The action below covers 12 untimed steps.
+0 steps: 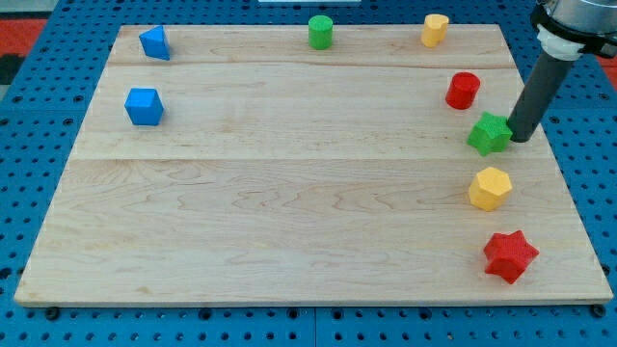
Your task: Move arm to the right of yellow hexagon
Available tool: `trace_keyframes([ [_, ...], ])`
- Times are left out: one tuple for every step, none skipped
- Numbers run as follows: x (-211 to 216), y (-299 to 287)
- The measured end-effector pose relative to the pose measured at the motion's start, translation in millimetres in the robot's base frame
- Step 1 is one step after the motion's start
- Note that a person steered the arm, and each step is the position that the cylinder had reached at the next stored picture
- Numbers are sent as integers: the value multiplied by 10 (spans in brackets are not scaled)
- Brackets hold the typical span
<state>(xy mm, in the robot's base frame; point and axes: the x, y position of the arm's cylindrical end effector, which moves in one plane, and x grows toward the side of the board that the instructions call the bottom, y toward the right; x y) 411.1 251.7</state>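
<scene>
The yellow hexagon (490, 188) lies near the board's right edge, below the middle. My tip (521, 138) stands just right of the green star (490, 133), touching or nearly touching it. The tip is above the yellow hexagon and a little to its right, about a block's width away. The rod rises toward the view's top right corner.
A red star (510, 255) lies below the yellow hexagon. A red cylinder (463, 91) sits above the green star. A yellow cylinder (435, 30) and a green cylinder (320, 32) stand at the top edge. Two blue blocks (154, 42) (144, 106) lie at the left. The board's right edge (564, 183) is close.
</scene>
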Motion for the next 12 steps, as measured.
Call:
trace_keyframes([
  [-126, 39],
  [-224, 43],
  [-284, 43],
  [-311, 43],
  [-285, 114],
  [-282, 180],
  [-214, 194],
  [56, 334],
  [248, 442],
  [648, 185],
  [983, 266],
  [1133, 330],
])
